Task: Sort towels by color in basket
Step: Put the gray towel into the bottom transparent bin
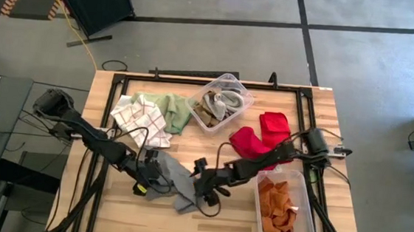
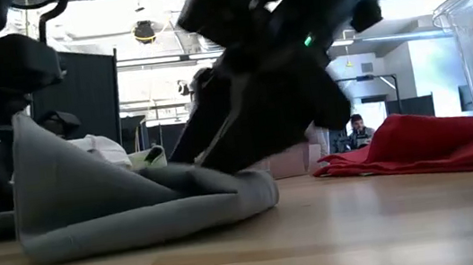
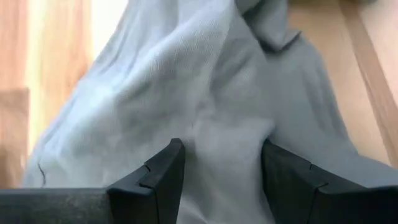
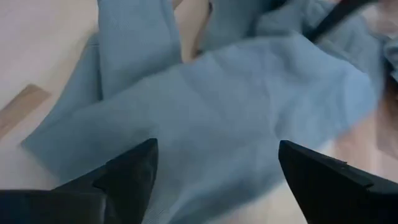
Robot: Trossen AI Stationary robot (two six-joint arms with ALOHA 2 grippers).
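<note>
My left tool (image 1: 145,172) is part open over the grey towel (image 1: 176,180) at seven o'clock; my right tool (image 1: 203,187) gapes wide, empty, over its edge for gripping.

both arms reach low toward the table's middle front. left gripper (image 1: 152,172) has its fingers (image 3: 163,180) part open over the cloth; right gripper (image 1: 203,190) has its fingers (image 4: 130,174) spread wide.
</note>
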